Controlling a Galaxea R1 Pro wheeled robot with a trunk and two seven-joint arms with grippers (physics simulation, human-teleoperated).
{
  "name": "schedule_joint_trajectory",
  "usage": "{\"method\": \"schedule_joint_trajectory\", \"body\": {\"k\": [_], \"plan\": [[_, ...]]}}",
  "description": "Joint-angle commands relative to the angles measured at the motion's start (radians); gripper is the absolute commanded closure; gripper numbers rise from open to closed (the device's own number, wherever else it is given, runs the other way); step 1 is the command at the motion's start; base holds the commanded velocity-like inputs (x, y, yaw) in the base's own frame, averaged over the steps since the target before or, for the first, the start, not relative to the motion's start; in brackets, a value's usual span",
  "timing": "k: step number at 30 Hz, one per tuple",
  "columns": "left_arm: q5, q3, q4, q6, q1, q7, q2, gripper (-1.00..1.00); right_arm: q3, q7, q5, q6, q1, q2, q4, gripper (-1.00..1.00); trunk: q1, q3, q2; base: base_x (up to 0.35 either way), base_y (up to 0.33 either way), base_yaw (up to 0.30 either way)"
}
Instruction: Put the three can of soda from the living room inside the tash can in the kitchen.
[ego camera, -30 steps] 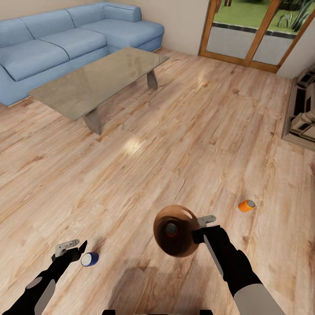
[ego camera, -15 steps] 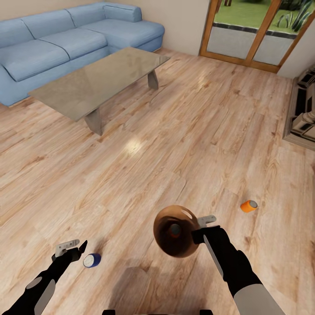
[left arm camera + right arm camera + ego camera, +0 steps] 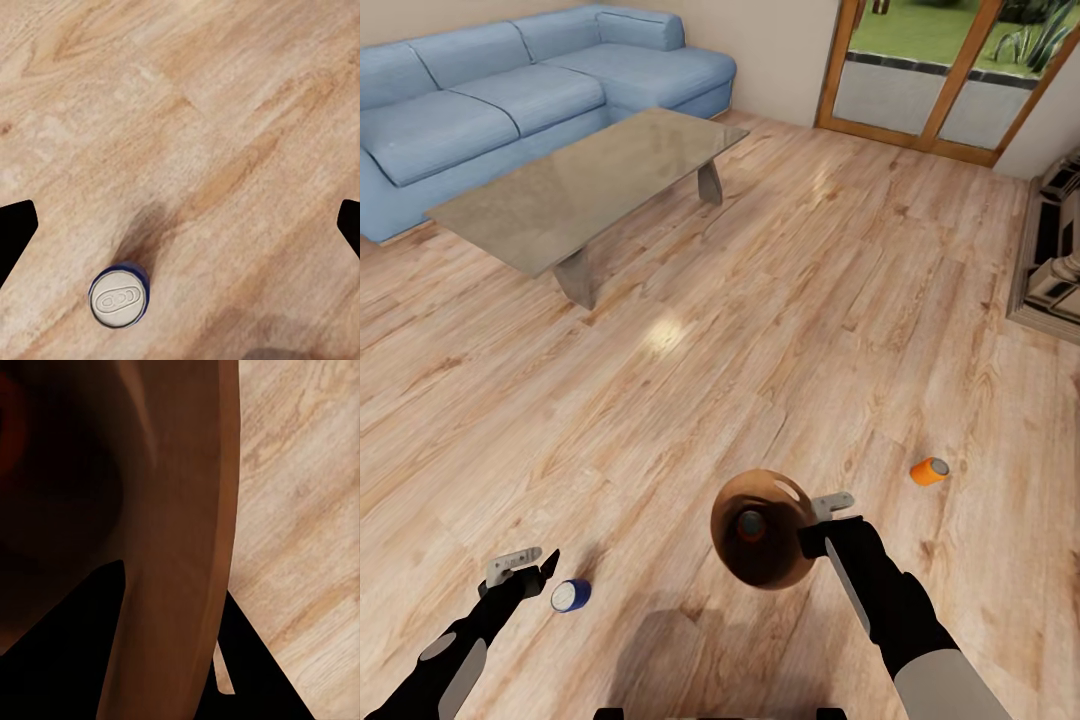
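Observation:
A dark blue can of soda (image 3: 570,595) stands upright on the plank floor, silver top up, just right of my left gripper (image 3: 530,568). In the left wrist view the same blue can (image 3: 118,298) sits below and between the widely parted fingers (image 3: 15,234), untouched. My right gripper (image 3: 812,528) is shut on the rim of the tash can (image 3: 765,528), held tilted above the floor. An orange can (image 3: 750,525) lies inside it. In the right wrist view the brown wall of the tash can (image 3: 180,510) is pinched between the black fingers (image 3: 75,660). Another orange can (image 3: 929,471) stands upright further right.
This is the living room: a glass-topped coffee table (image 3: 580,185) stands ahead on the left, with the blue corner sofa (image 3: 490,100) behind it. Wood-framed glass doors (image 3: 950,80) are at the back right. A low dark unit (image 3: 1050,260) lines the right edge.
The orange can inside the tash can has shifted slightly. The view has edged a little to one side. Both arms hold their places.

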Motion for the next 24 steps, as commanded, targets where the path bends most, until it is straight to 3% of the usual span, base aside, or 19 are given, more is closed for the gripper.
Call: {"method": "schedule_joint_trajectory", "body": {"k": [1, 12, 18, 24], "plan": [[0.0, 0.0, 0.0, 0.0, 0.0, 0.0, 0.0, -1.0, 0.0, 0.001, -0.014, 0.0, 0.0, 0.0, 0.0, 1.0, 0.0, 0.0, 0.0, 0.0, 0.0, 0.0], [-0.001, 0.004, 0.011, 0.0, 0.0, 0.008, 0.001, -1.0, 0.0, 0.002, -0.014, 0.0, 0.0, 0.001, 0.003, 1.0, 0.0, 0.0, 0.0, 0.042, 0.0, 0.0], [-0.001, -0.001, 0.016, 0.001, -0.001, 0.076, 0.0, -1.0, 0.0, 0.002, -0.014, 0.0, 0.0, 0.001, 0.004, 1.0, 0.0, 0.0, 0.0, 0.048, 0.0, 0.0], [-0.002, -0.004, 0.017, 0.001, -0.001, 0.098, -0.001, -1.0, 0.0, 0.001, -0.014, 0.0, 0.0, 0.001, 0.004, 1.0, 0.0, 0.0, 0.0, 0.01, 0.0, 0.0]]}}
